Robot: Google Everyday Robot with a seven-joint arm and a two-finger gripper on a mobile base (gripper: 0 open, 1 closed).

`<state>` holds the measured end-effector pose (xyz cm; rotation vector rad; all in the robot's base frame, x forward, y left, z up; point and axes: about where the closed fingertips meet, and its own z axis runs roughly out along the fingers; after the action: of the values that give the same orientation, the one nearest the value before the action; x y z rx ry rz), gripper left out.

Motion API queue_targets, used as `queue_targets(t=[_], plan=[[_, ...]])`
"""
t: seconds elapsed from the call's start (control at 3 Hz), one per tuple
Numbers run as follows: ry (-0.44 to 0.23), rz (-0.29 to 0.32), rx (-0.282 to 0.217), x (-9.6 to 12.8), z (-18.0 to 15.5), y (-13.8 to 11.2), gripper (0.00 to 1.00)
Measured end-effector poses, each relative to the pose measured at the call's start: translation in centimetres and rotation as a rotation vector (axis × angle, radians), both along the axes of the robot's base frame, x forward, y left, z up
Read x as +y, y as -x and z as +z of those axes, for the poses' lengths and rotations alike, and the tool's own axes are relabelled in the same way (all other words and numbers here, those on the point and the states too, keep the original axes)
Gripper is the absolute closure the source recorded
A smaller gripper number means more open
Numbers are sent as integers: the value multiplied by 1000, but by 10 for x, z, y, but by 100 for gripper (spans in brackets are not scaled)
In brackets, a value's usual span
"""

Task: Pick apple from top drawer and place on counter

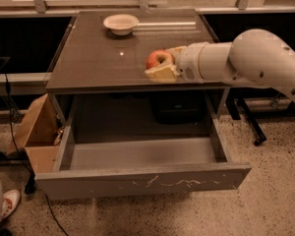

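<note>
— Over the front strip of the counter [98,53], that is where the apple [156,58] sits now: red with a yellowish patch, clear of the drawer altogether.

— Held, or set down?

— Held. The gripper [163,63] is closed around it, one pale finger under the fruit and one behind and above it, with the apple filling the gap between them. The arm [246,58] reaches in from the right, roughly level with the tabletop.

— Is the apple touching the surface?

— I can't tell. The lower finger lies right at the counter's front edge, and whether it rests there or hangs just over it isn't clear.

— So which step is this?

— The placing, I'd say. The top drawer [142,181] stands pulled open below, and its tray holds just a black object at the back, so the pick reads as done.

— And the next move?

— Probably carry the apple a little further in from the edge, lower it until it bears on the counter, then spread the fingers and draw back to the right without nudging it. It's round, so it could roll if released tilted or too near the lip.

— Anything in the way?

— Not close. A pale bowl [121,23] sits well apart at the back, and a cardboard box [37,132] stands on the floor to the left of the drawer.
</note>
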<state>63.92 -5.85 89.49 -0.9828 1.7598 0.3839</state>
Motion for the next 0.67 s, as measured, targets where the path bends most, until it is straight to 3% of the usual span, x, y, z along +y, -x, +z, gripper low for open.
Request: queue_targets(t=[0.33, 0.67], plan=[[-17, -6, -42, -1, 25, -11, 100], [-17, -6, -42, -1, 25, -11, 100]])
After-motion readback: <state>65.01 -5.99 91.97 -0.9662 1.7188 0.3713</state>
